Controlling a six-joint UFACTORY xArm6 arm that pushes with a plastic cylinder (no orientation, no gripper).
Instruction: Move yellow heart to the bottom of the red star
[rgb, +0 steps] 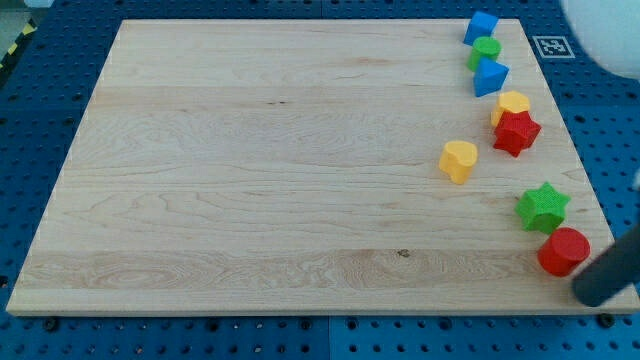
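Observation:
The yellow heart (458, 160) lies on the wooden board (250, 170), to the left of and slightly below the red star (516, 131). The red star sits near the board's right edge, touching a yellow hexagon (511, 105) just above it. My tip (589, 291) is at the view's bottom right, over the board near its right edge, just right of and below a red cylinder (564, 251). It is far from the yellow heart, below and to its right.
A blue cube (481, 27), a green cylinder (486, 50) and a blue triangular block (490, 76) form a column at the top right. A green star (542, 207) lies between the red star and the red cylinder. A blurred white shape (610, 30) fills the top right corner.

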